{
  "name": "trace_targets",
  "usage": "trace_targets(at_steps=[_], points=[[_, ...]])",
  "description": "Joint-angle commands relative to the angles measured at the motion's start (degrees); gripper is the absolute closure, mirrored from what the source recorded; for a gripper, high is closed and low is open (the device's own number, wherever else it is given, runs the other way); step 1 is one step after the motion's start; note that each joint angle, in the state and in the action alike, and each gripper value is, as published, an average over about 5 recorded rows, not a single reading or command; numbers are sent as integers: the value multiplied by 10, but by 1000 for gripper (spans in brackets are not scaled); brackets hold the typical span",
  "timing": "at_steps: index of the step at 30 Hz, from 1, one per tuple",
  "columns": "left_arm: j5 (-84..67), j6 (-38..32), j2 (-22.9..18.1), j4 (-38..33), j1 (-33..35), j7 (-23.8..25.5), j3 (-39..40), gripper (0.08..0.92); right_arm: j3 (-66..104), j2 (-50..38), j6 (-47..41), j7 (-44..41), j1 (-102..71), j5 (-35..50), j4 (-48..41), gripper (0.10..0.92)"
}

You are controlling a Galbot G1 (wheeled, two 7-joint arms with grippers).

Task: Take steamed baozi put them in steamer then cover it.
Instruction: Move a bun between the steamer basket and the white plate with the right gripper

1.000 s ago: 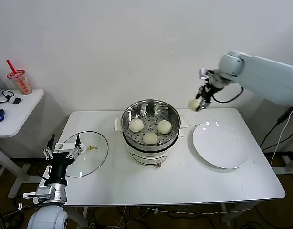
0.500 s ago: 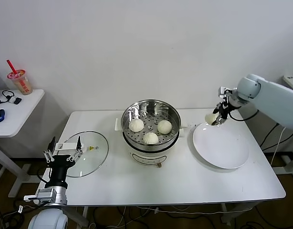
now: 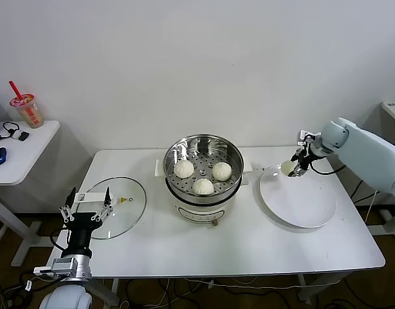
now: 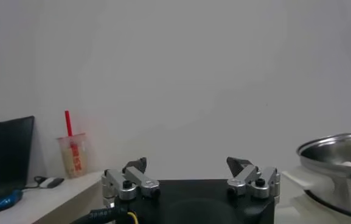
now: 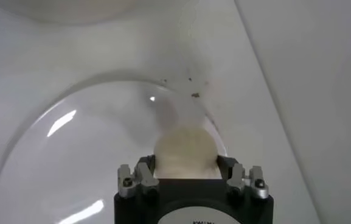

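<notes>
White worktop: carries everything, with the lid to my left, the steamer in the middle and the plate to my right.
Steel steamer: uncovered. Three steamed baozi sit on its perforated tray, with free space left at the far side.
Plate: bare, just beside the steamer on my right.
Glass lid: flat on the worktop near my left hand, not in use.
Left hand: parked low at the worktop's left edge, fingers spread wide, holding nothing.
Right hand: low over the far rim of the plate, well apart from the steamer. Its fingers are closed around the fourth baozi, one on either side, as the right wrist view shows.
Fourth baozi in close view: soft and round, filling the gap between my fingers. I cannot tell whether it touches the plate.
Step in hand, as I judge it: this bun has yet to be set down on the plate.
Doing it well: I squeeze only enough to hold the dough without denting it. I come down over the plate, and let go only once it rests.
</notes>
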Motion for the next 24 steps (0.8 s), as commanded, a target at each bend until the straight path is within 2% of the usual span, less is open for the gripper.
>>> trace_targets(at_steps=[1, 24], points=[[4, -2, -1, 1, 3, 0, 1, 177, 72, 31, 22, 5, -41, -53, -73, 347], [4, -3, -4, 6, 4, 1, 1, 177, 124, 68, 39, 8, -64, -91, -111, 330]])
